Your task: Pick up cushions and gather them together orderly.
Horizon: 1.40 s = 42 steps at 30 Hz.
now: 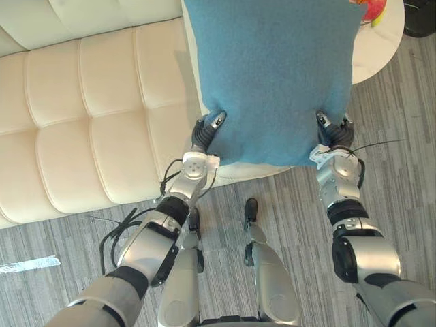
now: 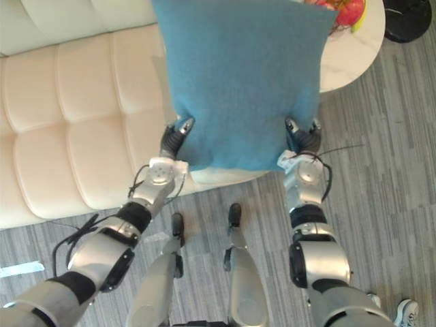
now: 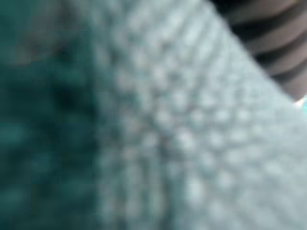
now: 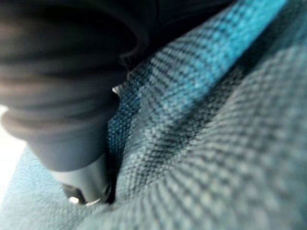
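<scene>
A large blue cushion (image 1: pixel 272 75) hangs over the front edge of the cream sofa (image 1: pixel 82 122), held by its two near corners. My left hand (image 1: pixel 208 131) pinches the near left corner, thumb on top and fingers under the cloth. My right hand (image 1: pixel 332 131) grips the near right corner the same way. In the left wrist view the cushion's weave (image 3: pixel 144 143) lies right against the camera. The right wrist view shows my right hand (image 4: pixel 72 120) pressed into folds of the blue cloth (image 4: pixel 216 120).
The tufted sofa spreads to the left and back. A round white table (image 1: pixel 378 41) with fruit (image 1: pixel 373 8) stands at the back right, a black object (image 1: pixel 421 17) beyond it. White tape (image 1: pixel 27 264) lies on the grey plank floor. A shoe (image 2: pixel 407 310) shows at lower right.
</scene>
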{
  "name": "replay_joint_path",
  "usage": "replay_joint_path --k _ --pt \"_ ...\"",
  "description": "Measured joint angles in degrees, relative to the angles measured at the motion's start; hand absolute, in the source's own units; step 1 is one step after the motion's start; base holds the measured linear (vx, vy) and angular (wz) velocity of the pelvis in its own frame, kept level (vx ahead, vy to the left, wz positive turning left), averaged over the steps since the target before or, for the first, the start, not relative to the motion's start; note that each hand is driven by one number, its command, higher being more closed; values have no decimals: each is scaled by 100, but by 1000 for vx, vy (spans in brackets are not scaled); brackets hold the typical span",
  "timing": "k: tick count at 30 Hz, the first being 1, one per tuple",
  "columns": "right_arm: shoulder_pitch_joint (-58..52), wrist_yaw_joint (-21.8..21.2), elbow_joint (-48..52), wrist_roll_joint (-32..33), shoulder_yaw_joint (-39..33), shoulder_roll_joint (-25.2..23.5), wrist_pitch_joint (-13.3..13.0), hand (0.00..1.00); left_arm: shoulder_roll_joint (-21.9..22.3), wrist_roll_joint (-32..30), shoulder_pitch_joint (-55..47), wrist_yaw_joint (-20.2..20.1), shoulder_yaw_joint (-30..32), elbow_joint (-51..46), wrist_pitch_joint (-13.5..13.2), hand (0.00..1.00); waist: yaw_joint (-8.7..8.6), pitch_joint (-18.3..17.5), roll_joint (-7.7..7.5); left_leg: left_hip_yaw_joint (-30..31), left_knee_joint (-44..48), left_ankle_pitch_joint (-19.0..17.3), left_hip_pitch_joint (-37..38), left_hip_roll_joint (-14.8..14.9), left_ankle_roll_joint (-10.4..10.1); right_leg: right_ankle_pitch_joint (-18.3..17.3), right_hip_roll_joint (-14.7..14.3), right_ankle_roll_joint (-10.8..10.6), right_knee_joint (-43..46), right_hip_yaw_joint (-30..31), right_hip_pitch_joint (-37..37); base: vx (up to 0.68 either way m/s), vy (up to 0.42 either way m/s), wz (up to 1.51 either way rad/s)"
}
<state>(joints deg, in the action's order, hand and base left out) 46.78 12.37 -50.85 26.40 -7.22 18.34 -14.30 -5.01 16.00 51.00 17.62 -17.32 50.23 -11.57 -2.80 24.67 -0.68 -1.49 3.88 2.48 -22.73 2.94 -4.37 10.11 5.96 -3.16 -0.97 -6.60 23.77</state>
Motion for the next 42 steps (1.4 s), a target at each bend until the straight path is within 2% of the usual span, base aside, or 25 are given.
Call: replay_joint_path --k 2,7,12,22,25,27,28,30,34,36,38,39,40,41,42 --pt "-19 6 0 82 71 14 -39 100 -2 1 -1 6 -20 -160 -41 100 -8 0 0 -9 -28 3 56 -5 3 62 -3 -60 -133 91 -104 0 0 0" --pt "-274 6 76 81 186 -3 -36 100 -4 -2 -28 7 -135 -425 -45 100 -25 -1 -2 -4 -110 9 299 0 7 63 -7 -61 -215 104 -373 8 -3 2" --pt "-791 16 566 73 238 -135 -12 100 -42 -11 -350 60 -226 -936 -55 100 -41 -20 -30 -2 -151 9 443 -3 6 62 -11 -61 -287 110 -532 2 -3 1" --pt "-2521 182 2568 -117 347 -872 82 100 -130 8 -1984 243 -411 -2600 -54 100 -16 -181 -85 -91 -310 -32 1127 27 -7 -14 -70 -78 -399 127 -1190 11 1 -1" --pt "-3107 182 3246 -174 455 -1021 85 100 -279 61 -2711 243 -528 -3340 -62 100 0 -499 -98 -127 -310 -89 1204 38 -26 -78 -81 -53 -399 159 -1253 26 1 -4" --pt "-3365 182 3519 -230 569 -1062 85 100 -327 94 -3084 243 -542 -3650 -67 100 15 -588 -100 -143 -293 -160 1440 51 -36 -138 -91 -36 -397 173 -1483 46 3 -6" --pt "-3661 182 3793 -398 637 -1122 84 100 -331 104 -3461 243 -598 -3903 -72 100 44 -880 -92 -155 -276 -230 1519 64 -32 -218 -98 -21 -364 182 -1552 55 2 -4" --pt "-3897 181 4066 -399 722 -1120 78 100 -335 109 -3801 243 -667 -4151 -147 100 70 -1127 -93 -123 -268 -273 1572 71 -43 -328 -100 -7 -236 181 -1584 68 1 1" --pt "-4050 182 4440 -525 730 -1090 72 100 -338 118 -4084 243 -735 -4452 -233 100 122 -1320 -69 93 -259 -279 1689 49 -40 -659 -85 -57 248 435 -1588 24 12 26" --pt "-4123 184 4619 -649 737 -1076 40 100 -338 221 -4171 243 -775 -4488 -329 100 205 -1433 -28 372 -262 -235 1634 21 -65 -788 -74 -53 331 303 -1632 -13 -14 69" --pt "-4201 287 4786 -678 748 -963 10 100 -296 415 -4183 243 -909 -4509 -333 100 179 -1540 145 1025 -296 -34 1453 -27 -141 -1022 2 -12 566 -374 -1649 -34 -70 148" --pt "-4223 299 4782 -728 754 -860 11 100 -297 554 -4201 243 -971 -4508 -334 100 276 -1597 236 1227 -329 61 1365 -33 -170 -1134 31 21 707 -646 -1655 -68 -93 163" --pt "-4216 307 4781 -805 767 -848 14 100 -253 640 -4330 243 -971 -4543 -335 100 331 -1703 397 1166 -650 52 1348 48 -84 -1263 52 75 871 -932 -1650 -76 -77 142" --pt "-4213 348 4791 -850 767 -883 12 100 -237 666 -4419 243 -971 -4600 -334 100 284 -1771 452 721 -706 -74 1278 171 130 -1281 117 54 874 -1205 -1684 -86 -31 156" --pt "-4184 381 4778 -851 767 -872 8 100 -156 670 -4465 243 -967 -4659 -355 100 294 -1798 424 -175 -442 -371 1095 286 507 -1286 358 54 879 -1425 -1685 -38 77 135"
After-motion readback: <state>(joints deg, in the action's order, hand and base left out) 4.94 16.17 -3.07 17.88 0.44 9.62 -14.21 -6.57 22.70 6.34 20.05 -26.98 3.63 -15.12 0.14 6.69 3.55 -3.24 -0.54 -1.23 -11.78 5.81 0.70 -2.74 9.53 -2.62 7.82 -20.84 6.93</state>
